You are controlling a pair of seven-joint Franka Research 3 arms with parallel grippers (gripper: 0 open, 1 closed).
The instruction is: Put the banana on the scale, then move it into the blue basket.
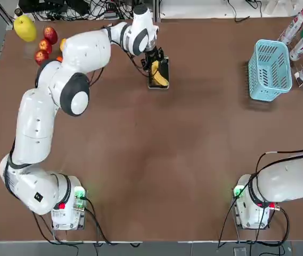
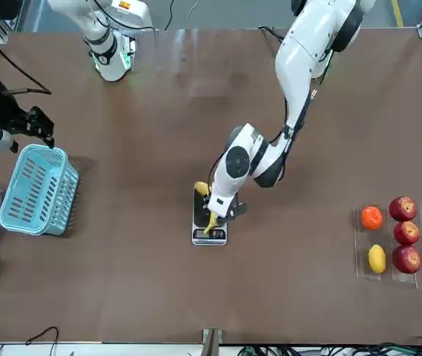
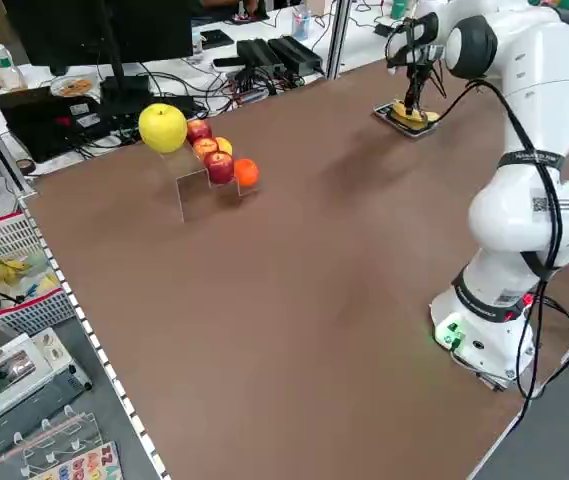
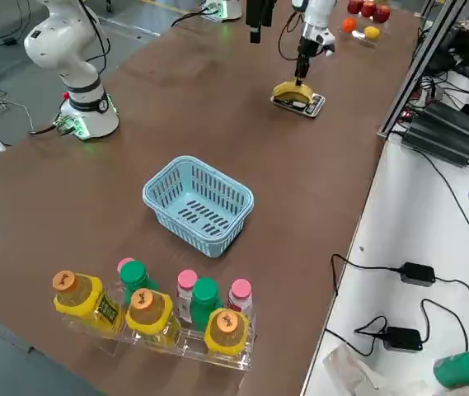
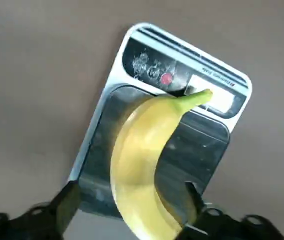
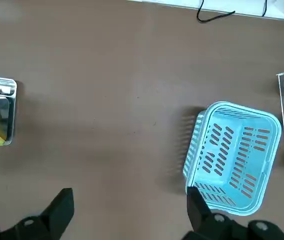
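Note:
The yellow banana (image 1: 159,78) lies lengthwise on the small silver-rimmed scale (image 1: 165,65) at the far middle of the table. My left gripper (image 1: 154,64) hangs just over it, open. In the left wrist view its fingers (image 5: 68,197) stand apart on either side of the banana (image 5: 142,165), and the stem points at the scale's display (image 5: 216,97). The light blue basket (image 1: 269,70) stands empty at the far right. My right gripper (image 6: 129,199) hovers open above bare table near the basket (image 6: 234,155), holding nothing.
A clear stand at the far left holds a large yellow fruit (image 1: 25,28), red apples (image 1: 47,38), an orange (image 2: 371,217) and a lemon (image 2: 377,258). A rack of capped bottles (image 4: 147,309) stands beside the basket at the right edge. Brown table lies between scale and basket.

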